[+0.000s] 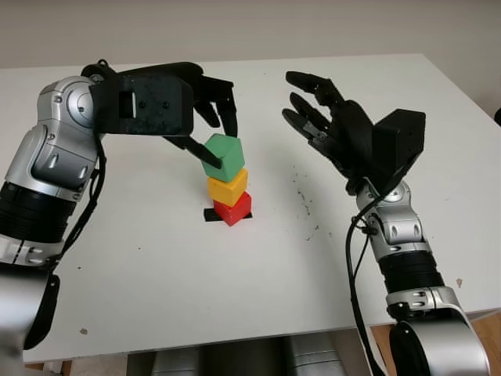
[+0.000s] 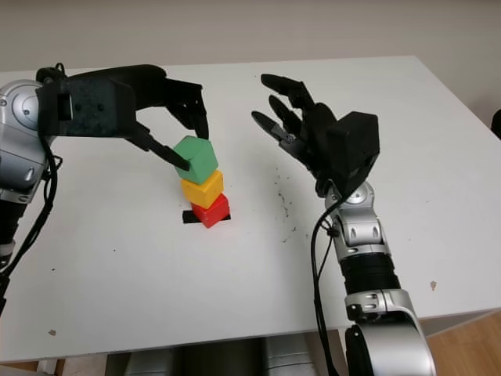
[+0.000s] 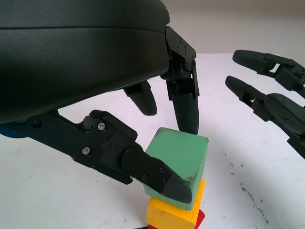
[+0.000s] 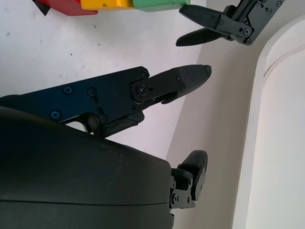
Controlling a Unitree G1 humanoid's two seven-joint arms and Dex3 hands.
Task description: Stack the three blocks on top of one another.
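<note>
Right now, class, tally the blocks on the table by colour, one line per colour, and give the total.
Green block: 1, top of the stack, gripped by the left hand
Yellow block: 1, middle
Red block: 1, bottom, on the white table
Total: 3 blocks
The right hand is open beside the stack.

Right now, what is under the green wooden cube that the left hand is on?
Under the green wooden cube, held by the left hand, sits a yellow cube, then a red cube on a black mark on the white table. The faces between the cubes are hidden.
</note>
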